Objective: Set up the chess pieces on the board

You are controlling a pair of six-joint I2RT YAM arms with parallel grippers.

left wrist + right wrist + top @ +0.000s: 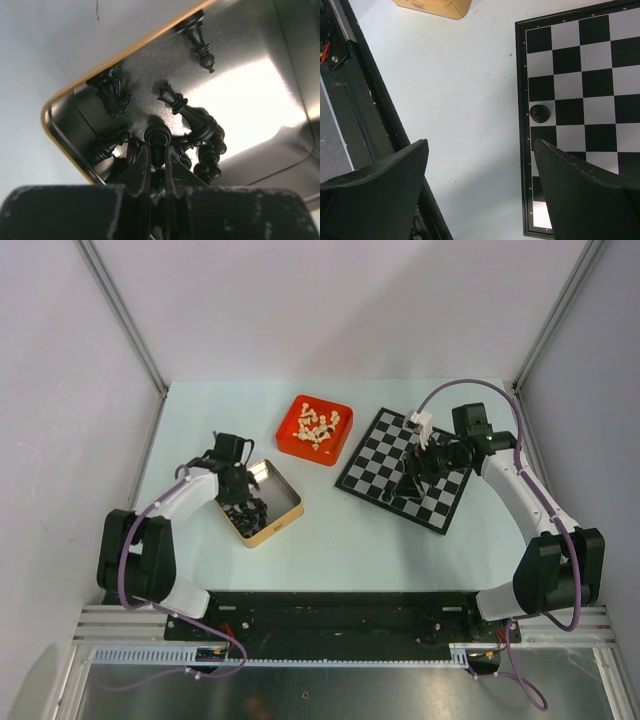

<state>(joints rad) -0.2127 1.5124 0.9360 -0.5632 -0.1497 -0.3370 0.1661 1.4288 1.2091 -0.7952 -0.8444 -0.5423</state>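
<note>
Top external coverage is taken up by a pale worktop (340,530), on which a gold-rimmed tin (288,502) is set to the left, a red tray (287,440) near the middle and the board (385,465) to the right, turned at an angle. Cream pieces (318,426) are heaped in the red tray, well apart from the board. The left tool (248,508) is lowered into the tin, and the right tool (418,475) is held over the board's near half. In the left wrist view, the left tool (156,148) is seen closed on a black pawn (157,134), whose round head is left showing just above the fingertips (141,160), with the stem pinched between them. The pawn is surrounded by other black chessmen (205,135) lying tumbled on the tin's shiny floor (250,100); a knight (112,95) is lying near the rounded corner, and one more piece (200,42) is lying apart by the gold rim. In the right wrist view, the right tool (481,150) is seen spread wide with nothing between its jaws, straddling the board's dark border. One lone black piece (539,113) is stood on a square in the edge column of the board (585,75). A corner of the tin (435,7) is caught at the top of that view.
</note>
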